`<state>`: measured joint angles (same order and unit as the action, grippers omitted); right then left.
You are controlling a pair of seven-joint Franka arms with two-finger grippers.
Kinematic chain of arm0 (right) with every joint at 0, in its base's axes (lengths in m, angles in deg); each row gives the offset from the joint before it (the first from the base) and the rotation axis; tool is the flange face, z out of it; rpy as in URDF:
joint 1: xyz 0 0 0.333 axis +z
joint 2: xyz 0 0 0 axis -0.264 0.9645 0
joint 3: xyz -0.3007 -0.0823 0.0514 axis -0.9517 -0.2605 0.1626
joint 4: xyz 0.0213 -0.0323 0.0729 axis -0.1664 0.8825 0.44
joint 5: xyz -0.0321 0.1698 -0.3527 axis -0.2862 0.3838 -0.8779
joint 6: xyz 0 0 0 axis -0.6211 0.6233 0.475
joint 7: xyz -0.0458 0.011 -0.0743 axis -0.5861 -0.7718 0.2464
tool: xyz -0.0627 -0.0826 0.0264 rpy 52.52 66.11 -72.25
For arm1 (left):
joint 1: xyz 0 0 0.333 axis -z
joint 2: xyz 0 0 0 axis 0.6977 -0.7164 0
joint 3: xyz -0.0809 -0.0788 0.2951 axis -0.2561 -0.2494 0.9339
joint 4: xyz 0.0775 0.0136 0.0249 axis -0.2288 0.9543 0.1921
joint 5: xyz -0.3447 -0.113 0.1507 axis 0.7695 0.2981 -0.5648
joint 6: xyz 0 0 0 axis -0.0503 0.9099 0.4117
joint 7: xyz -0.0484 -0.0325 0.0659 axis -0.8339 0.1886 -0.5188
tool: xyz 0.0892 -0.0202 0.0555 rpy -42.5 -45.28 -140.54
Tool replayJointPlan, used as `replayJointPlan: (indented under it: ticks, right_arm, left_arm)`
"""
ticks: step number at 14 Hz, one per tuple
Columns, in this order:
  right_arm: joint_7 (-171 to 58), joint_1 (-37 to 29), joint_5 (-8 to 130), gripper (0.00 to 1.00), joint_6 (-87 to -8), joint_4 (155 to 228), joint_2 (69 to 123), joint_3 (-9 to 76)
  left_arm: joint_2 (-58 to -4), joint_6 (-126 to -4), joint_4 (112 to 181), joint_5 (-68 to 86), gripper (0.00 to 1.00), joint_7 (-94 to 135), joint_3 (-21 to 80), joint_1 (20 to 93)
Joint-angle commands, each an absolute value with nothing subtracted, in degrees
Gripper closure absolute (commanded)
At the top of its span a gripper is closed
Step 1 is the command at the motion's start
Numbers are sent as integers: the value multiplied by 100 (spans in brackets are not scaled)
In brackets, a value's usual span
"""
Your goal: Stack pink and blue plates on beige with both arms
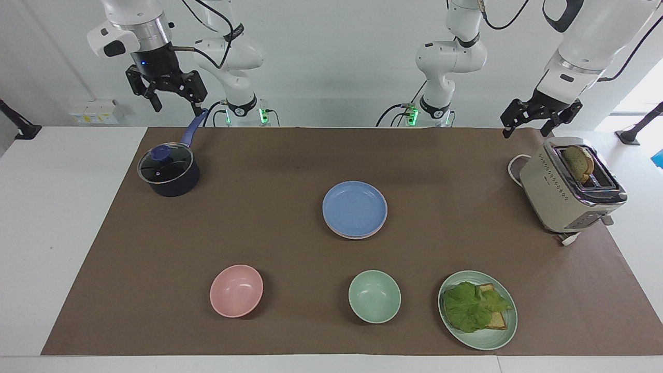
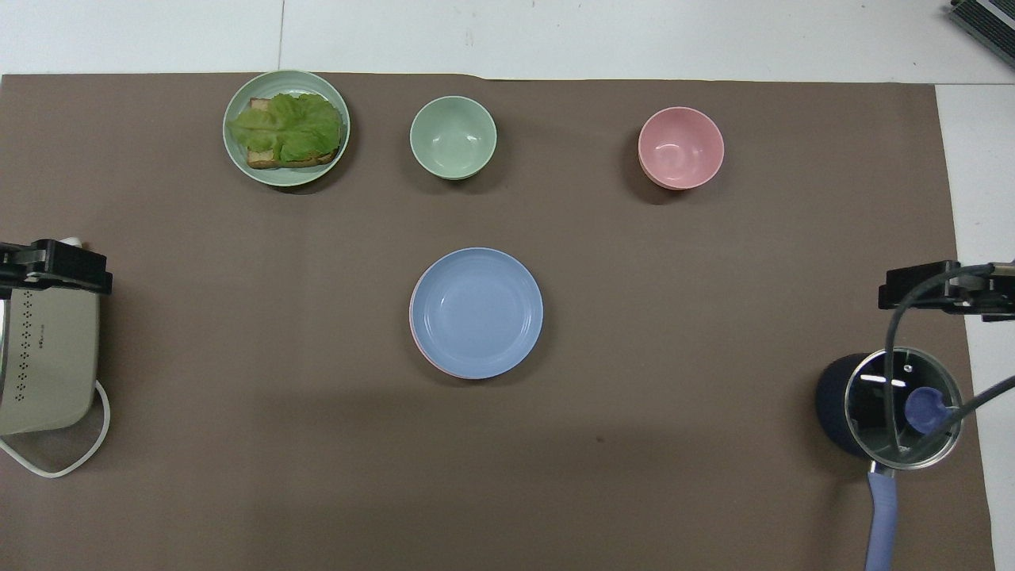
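With the blue plate [image 1: 355,208] already topping the stack, both empty grippers, right [image 1: 173,98] and left [image 1: 538,120], fingers apart, needed only to stay clear.

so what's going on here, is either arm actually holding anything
No, neither arm holds anything. The blue plate sits on top of a stack in the middle of the mat, with a pink plate edge showing under it; a beige one beneath cannot be made out. The right gripper hangs open in the air above the lidded pot, and the left gripper hangs open above the toaster end of the table.
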<state>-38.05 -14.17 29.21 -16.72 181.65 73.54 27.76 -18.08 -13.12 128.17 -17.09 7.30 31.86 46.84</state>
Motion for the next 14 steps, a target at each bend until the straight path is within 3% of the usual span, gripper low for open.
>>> replayJointPlan:
  ticks: [1, 14]
  right_arm:
    - [-3967, -1592, 3032, 0, -1823, 18287, 7370, 2763]
    - [-4309, -1505, 3041, 0, -1964, 18366, 7405, 2684]
  left_arm:
    - [-1707, -1313, 12917, -1761, 0, 771, 3154, 4653]
    - [-1707, -1313, 12917, -1761, 0, 771, 3154, 4653]
